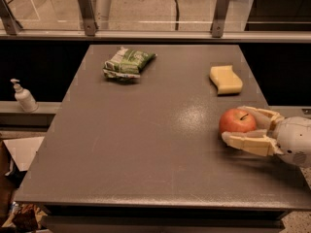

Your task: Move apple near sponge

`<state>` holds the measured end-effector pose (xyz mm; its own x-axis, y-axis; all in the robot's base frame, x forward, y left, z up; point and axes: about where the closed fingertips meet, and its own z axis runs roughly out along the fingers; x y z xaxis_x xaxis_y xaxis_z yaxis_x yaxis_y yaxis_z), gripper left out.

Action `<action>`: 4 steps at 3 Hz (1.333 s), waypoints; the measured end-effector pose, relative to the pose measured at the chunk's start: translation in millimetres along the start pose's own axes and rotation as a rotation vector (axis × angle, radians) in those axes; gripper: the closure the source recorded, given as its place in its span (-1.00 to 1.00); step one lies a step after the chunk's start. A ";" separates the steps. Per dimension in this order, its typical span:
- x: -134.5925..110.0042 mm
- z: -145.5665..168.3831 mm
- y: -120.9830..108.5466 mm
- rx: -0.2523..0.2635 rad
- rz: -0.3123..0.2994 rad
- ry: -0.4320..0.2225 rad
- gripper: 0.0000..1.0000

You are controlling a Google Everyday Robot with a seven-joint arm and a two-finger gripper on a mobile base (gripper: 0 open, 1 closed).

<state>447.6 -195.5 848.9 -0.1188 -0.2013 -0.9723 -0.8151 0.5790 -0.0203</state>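
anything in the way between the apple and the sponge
Nothing visible. The gripper holds the apple near the right edge of the table, and only bare tabletop lies between it and the sponge just beyond. The snack bag sits far left.

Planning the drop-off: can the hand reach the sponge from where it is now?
Probably yes. The hand, shut on the apple near the edge of the table, sits just short of the sponge, and nothing stands between them.
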 end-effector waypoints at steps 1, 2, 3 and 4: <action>3.3 16.1 -15.8 0.036 -0.031 0.016 1.00; -5.8 27.2 -40.0 0.088 -0.064 0.005 1.00; -15.7 31.7 -62.9 0.133 -0.078 -0.010 1.00; -10.8 33.7 -86.0 0.180 -0.076 0.007 1.00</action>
<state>538.1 -216.5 853.3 -0.0650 -0.2551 -0.9647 -0.7077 0.6934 -0.1357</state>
